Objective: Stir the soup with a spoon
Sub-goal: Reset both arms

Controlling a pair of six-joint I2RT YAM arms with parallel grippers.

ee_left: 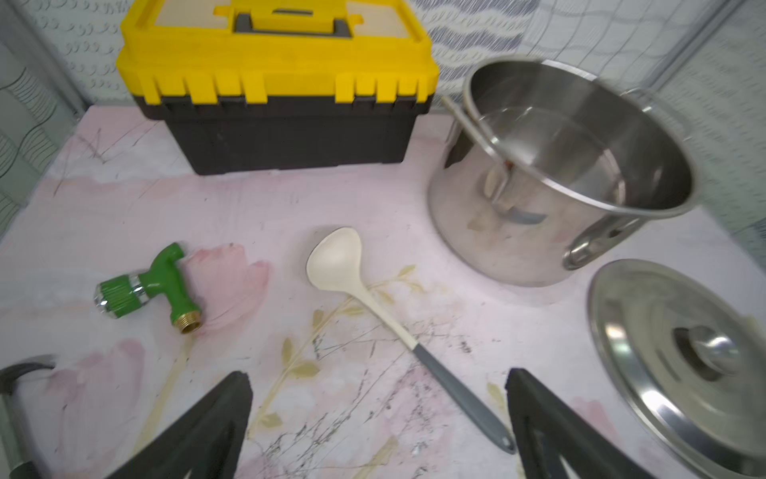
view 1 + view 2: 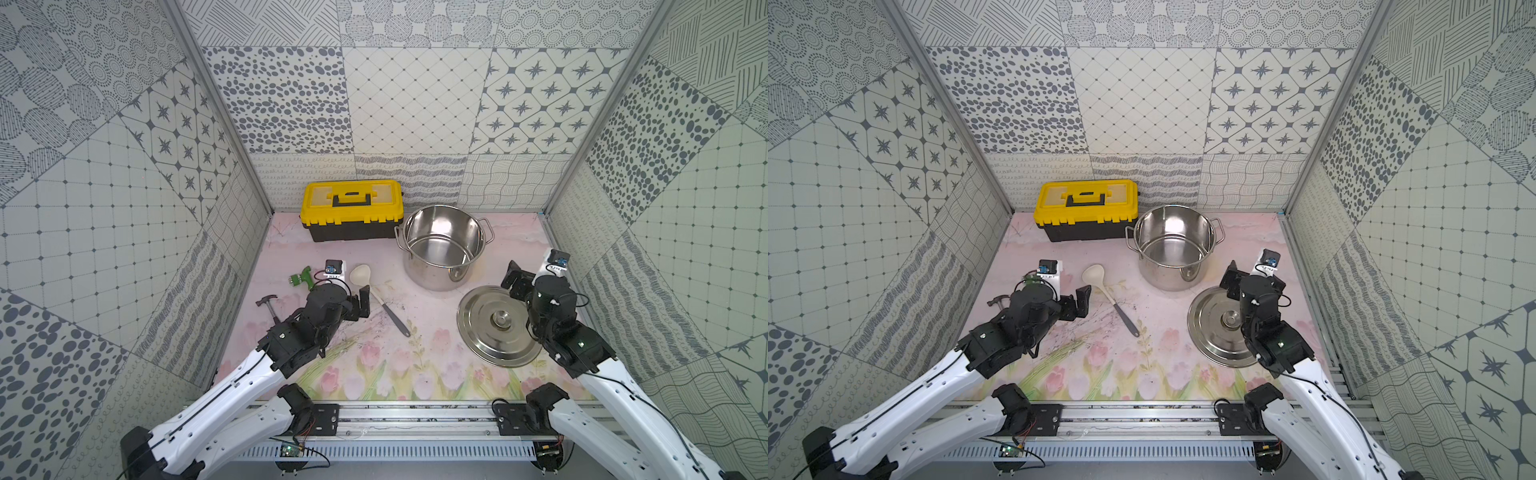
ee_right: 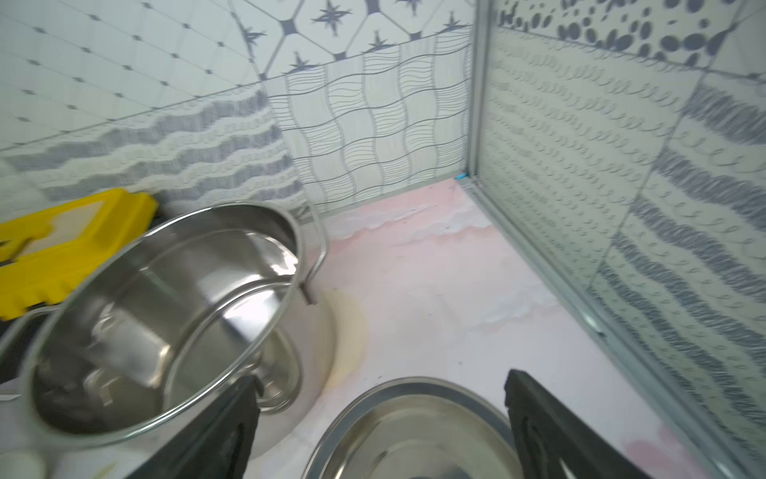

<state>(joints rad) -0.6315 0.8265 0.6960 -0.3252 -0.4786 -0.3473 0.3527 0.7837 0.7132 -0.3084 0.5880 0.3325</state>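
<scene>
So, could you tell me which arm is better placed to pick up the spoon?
The left, I'd say: the left pincer is open right by the handle of the spoon, while the right pincer, also open, hangs over the lid, farther from it.

We've got bare mat [image 2: 432, 316] between the spoon [image 1: 431, 367] and the lid [image 2: 486, 332]: clear lane down to the handle. The pot [image 2: 436, 278] stands uncovered, free from above. The toolbox [image 2: 353, 208] just beside it blocks its left; lid lies flat near its front. A tap [image 2: 301, 280] and hammer [image 2: 271, 309] clutter the left edge.
</scene>
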